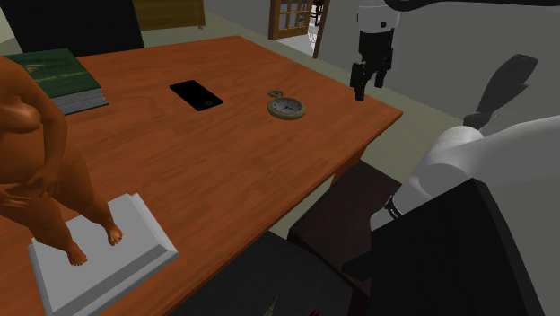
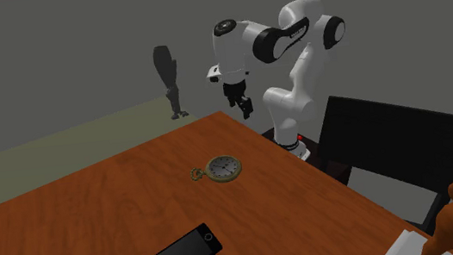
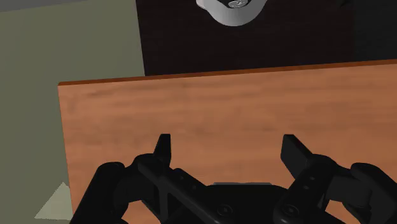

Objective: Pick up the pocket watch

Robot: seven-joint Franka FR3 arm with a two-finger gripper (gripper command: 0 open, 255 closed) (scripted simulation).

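The pocket watch (image 1: 286, 107) lies flat on the wooden table (image 1: 224, 153), a brass-rimmed pale dial with a small ring at its top; in the second exterior view the pocket watch (image 2: 223, 168) rests near the table's middle. My black gripper (image 1: 363, 79) hangs in the air above the table's corner, to the right of the watch in the shoulder view, well apart from it. The gripper (image 2: 242, 105) points downward. In the wrist view the gripper (image 3: 227, 147) is open with bare table (image 3: 242, 108) between its fingers.
A black phone (image 1: 196, 94) lies to the left of the watch in the shoulder view. A green book (image 1: 58, 79) sits at the far left, and an orange figurine (image 1: 40, 162) stands on a grey plinth (image 1: 103, 251) near the front. A dark chair (image 2: 400, 152) stands beside the table.
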